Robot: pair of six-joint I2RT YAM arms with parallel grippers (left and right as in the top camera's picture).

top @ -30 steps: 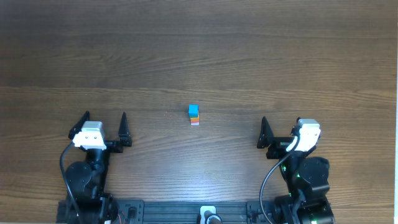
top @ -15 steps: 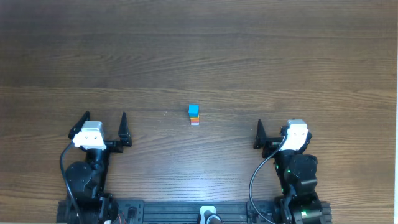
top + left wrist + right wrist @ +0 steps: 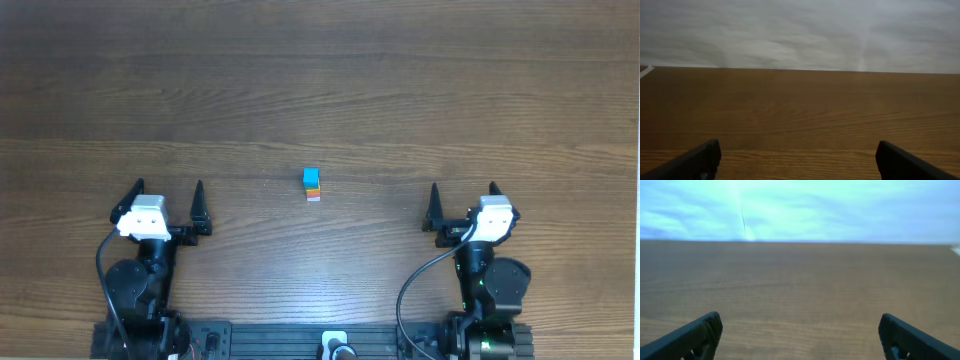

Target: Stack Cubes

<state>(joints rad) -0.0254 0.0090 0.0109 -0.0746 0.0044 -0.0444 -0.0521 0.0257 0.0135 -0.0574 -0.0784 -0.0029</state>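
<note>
A small stack of cubes stands in the middle of the wooden table, a blue cube on top, an orange one under it and a pale pink one at the bottom. My left gripper rests open near its base at the lower left, far from the stack. My right gripper rests open at the lower right, also well clear of the stack. In the left wrist view the open fingers frame bare wood, and the right wrist view's fingers do the same.
Bare wooden tabletop spreads around the stack on all sides. A pale wall rises beyond the table's far edge in both wrist views.
The right arm swung left a little, then swung back right; its gripper now points straight up the picture. The left arm and the stack have not moved.
</note>
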